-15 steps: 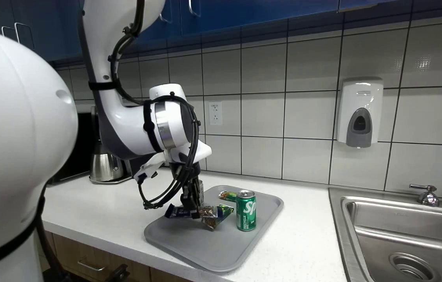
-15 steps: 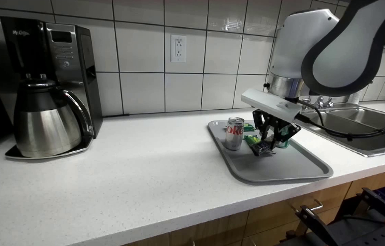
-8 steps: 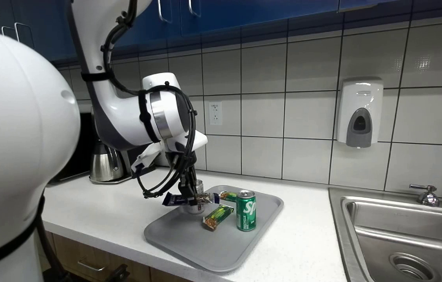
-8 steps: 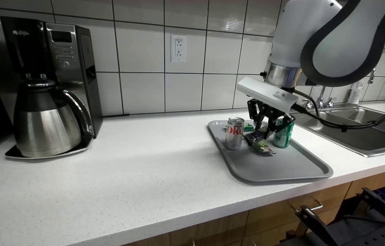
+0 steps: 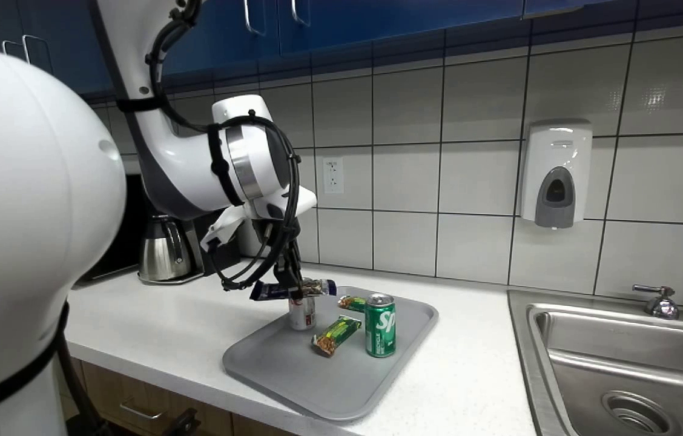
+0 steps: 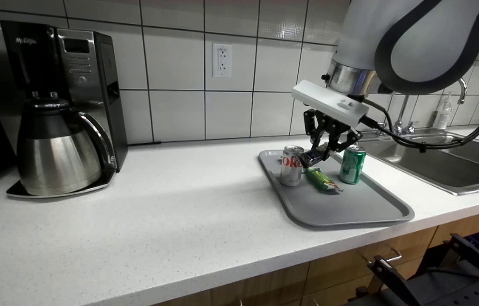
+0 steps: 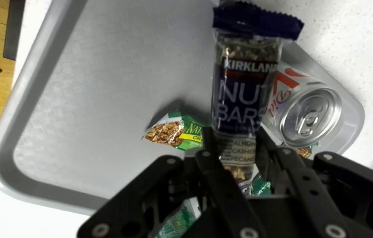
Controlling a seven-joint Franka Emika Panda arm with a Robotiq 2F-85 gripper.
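We have the gripper (image 7: 236,141), jaws narrowed and clamped on a bar (image 7: 239,92) reading "KIRKLAND NUT BARS", up above the tray (image 5: 317,381), near a silver can (image 7: 309,112) marked "Diet", with "Sp" on the green can (image 5: 381,330).

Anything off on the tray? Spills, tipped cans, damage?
Nothing stands out. The silver can and green can stand upright, no spill shows on the tray, and the gripper holds the nut bar above it. Small dents or tears I can't rule out.
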